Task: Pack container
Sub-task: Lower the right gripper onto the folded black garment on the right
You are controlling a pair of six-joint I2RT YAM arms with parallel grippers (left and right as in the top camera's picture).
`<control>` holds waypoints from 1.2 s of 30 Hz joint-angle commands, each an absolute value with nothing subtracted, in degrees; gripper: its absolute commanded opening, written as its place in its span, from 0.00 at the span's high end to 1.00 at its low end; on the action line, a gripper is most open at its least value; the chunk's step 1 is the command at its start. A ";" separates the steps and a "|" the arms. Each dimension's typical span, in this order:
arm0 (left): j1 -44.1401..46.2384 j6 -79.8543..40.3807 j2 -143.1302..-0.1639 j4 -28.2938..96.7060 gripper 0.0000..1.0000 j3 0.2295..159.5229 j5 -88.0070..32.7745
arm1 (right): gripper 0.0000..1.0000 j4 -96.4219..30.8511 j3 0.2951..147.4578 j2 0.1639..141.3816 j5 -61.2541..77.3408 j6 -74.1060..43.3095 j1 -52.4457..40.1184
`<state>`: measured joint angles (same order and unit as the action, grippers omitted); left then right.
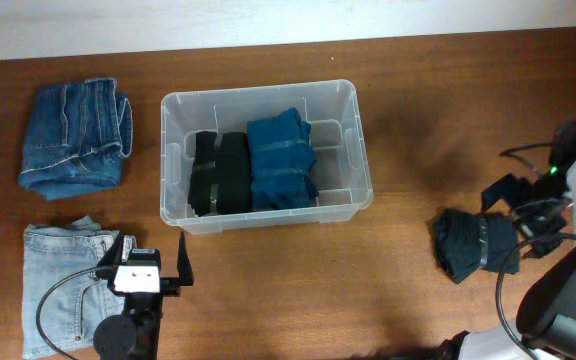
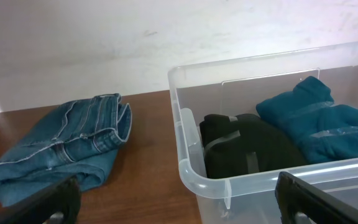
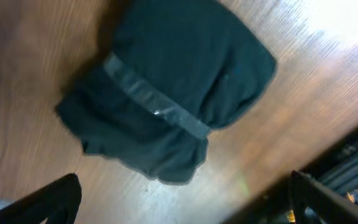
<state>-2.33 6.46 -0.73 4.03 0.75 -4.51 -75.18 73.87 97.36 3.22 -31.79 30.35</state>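
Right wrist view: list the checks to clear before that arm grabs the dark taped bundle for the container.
1. Right gripper open: ok, jaws wide.
2. Dark bundle ahead of the fingers, tape band unbroken: ok.
3. Bundle apart from other things on the table: ok.
4. Free space in the container beside the teal bundle: ok, at the end nearer the right arm; whether the bundle fits, cannot tell.
5. Left gripper open, outside the container: ok.
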 commanded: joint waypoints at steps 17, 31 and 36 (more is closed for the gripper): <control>-2.42 6.98 -0.40 4.14 0.01 0.51 -5.15 | 0.01 -58.22 59.05 96.47 4.75 -37.52 30.57; -2.42 6.98 -0.40 4.14 0.01 0.51 -5.15 | 0.02 -54.85 57.80 96.90 3.86 -47.94 30.57; -2.42 6.98 -0.40 4.14 0.01 0.51 -5.15 | 0.02 -51.83 55.70 96.90 3.84 -49.06 30.57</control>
